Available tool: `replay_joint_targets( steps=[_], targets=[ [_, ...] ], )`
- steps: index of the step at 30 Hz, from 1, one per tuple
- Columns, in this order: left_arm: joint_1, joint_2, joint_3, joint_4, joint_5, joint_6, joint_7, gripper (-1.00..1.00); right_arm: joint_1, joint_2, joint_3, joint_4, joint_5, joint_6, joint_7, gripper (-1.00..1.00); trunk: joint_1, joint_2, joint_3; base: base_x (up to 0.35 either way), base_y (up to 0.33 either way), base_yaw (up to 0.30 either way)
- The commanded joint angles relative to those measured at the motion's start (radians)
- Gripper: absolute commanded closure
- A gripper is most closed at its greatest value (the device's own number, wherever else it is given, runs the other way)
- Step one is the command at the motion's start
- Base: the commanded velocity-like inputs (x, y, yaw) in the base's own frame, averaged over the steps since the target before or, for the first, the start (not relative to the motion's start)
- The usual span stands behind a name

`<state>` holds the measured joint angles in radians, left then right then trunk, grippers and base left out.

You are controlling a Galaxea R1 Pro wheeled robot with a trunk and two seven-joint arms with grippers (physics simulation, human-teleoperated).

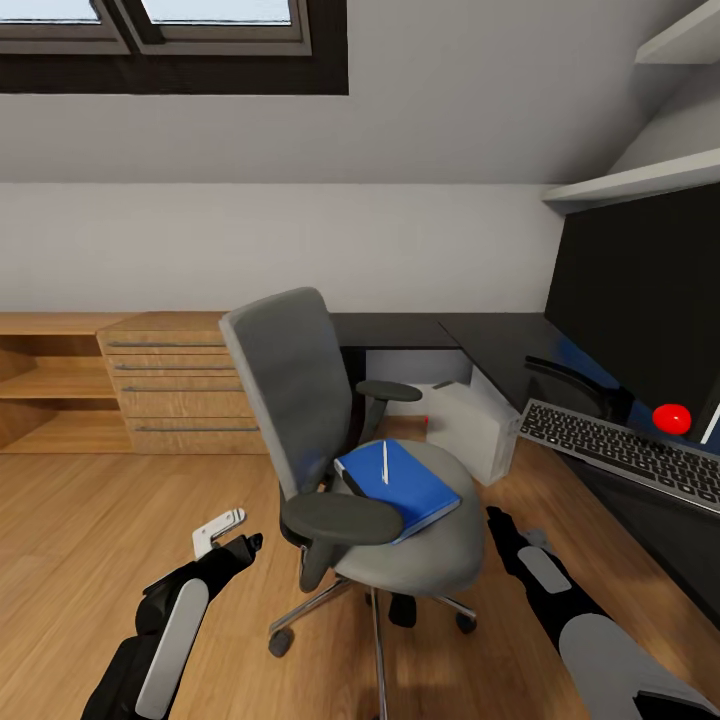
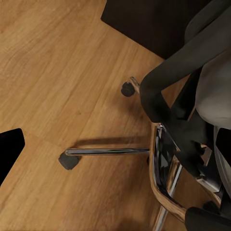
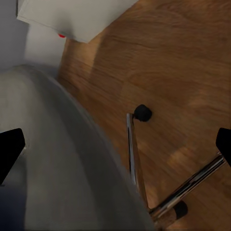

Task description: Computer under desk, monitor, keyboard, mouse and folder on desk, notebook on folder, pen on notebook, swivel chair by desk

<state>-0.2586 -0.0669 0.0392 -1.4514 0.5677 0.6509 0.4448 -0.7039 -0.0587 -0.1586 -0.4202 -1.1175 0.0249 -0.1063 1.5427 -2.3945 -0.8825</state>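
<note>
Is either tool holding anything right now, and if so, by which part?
Nothing is held. Both tools are open over the floor beside the chair; the folder lies untouched on its seat.

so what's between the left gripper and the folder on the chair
In the head view, the swivel chair's near armrest lies between the left gripper and the blue folder.

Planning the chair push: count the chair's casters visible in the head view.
3: one at the base's left end, one under the seat, one at the right. Others may be hidden.
</note>
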Motion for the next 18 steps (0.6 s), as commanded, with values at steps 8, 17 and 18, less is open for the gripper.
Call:
replay_joint_targets(
  steps=[8, 17, 18],
  targets=[
    [-0.001, -0.001, 0.0, -0.001, 0.011, 0.003, 0.009, -1.0, 0.0, 0.0, -0.002, -0.002, -0.01, 0.004, 0.04, -1.0, 0.0, 0.0, -0.001, 0.0, 0.0, 0.006],
    [-0.001, -0.001, -0.001, -0.001, 0.011, 0.003, 0.009, -1.0, 0.0, 0.0, -0.002, -0.002, -0.01, 0.004, 0.043, -1.0, 0.0, 0.0, -0.001, 0.0, 0.0, 0.178],
    [-0.001, -0.001, -0.001, -0.001, 0.011, 0.003, 0.009, -1.0, 0.0, 0.0, -0.002, -0.002, -0.01, 0.004, 0.043, -1.0, 0.0, 0.0, -0.001, 0.0, 0.0, 0.256]
  ],
)
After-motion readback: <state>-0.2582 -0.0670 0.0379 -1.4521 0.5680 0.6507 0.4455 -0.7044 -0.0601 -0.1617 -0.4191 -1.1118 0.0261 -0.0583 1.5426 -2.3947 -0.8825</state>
